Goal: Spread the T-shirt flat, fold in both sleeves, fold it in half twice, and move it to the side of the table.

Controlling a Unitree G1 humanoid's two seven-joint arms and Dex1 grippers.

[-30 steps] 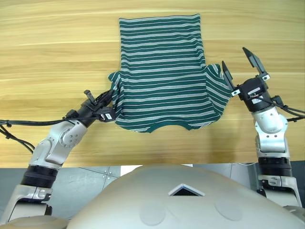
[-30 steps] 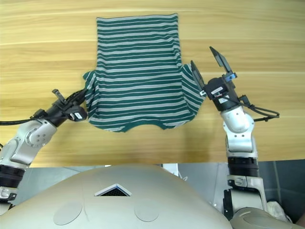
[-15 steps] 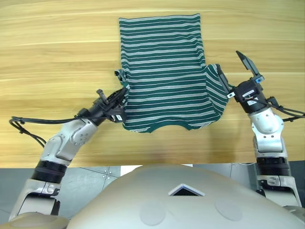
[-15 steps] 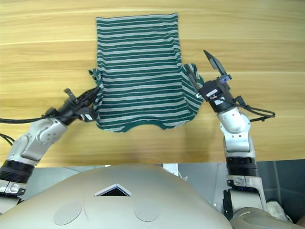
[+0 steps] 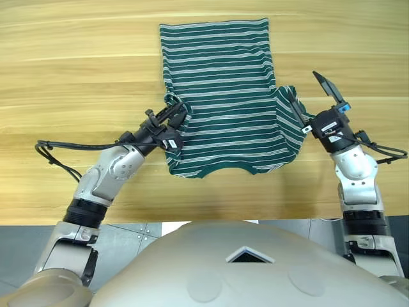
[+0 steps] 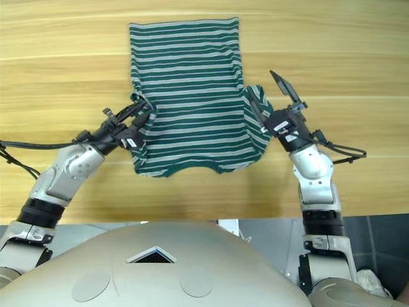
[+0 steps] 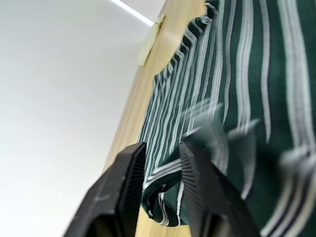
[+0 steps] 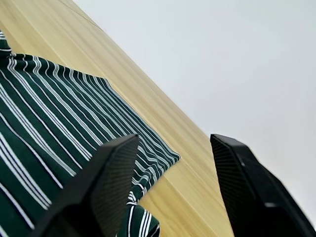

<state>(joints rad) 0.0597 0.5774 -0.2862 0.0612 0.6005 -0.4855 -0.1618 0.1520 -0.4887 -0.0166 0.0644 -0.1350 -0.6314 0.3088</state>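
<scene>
A green T-shirt with white stripes (image 5: 223, 83) lies on the wooden table (image 5: 77, 64), collar toward me. My left gripper (image 5: 174, 115) is shut on the shirt's left sleeve (image 5: 171, 105), holding it lifted and bunched over the left edge of the body; the left wrist view has striped cloth between the fingers (image 7: 123, 187). My right gripper (image 5: 303, 84) stands open at the right sleeve (image 5: 287, 112), one finger over the sleeve's edge, the other raised outside it. In the right wrist view the fingers (image 8: 113, 173) are half open, one over the shirt (image 8: 49, 113), the other beyond its edge.
Bare wood extends to both sides of the shirt and beyond its far hem (image 5: 214, 25). The table's near edge (image 5: 211, 220) runs just past the collar. A black cable (image 5: 54, 150) loops off my left arm, another (image 5: 390, 153) off my right.
My left gripper has moved right, drawing the left sleeve in over the shirt's body. My right gripper has shifted slightly left, still open at the right sleeve.
</scene>
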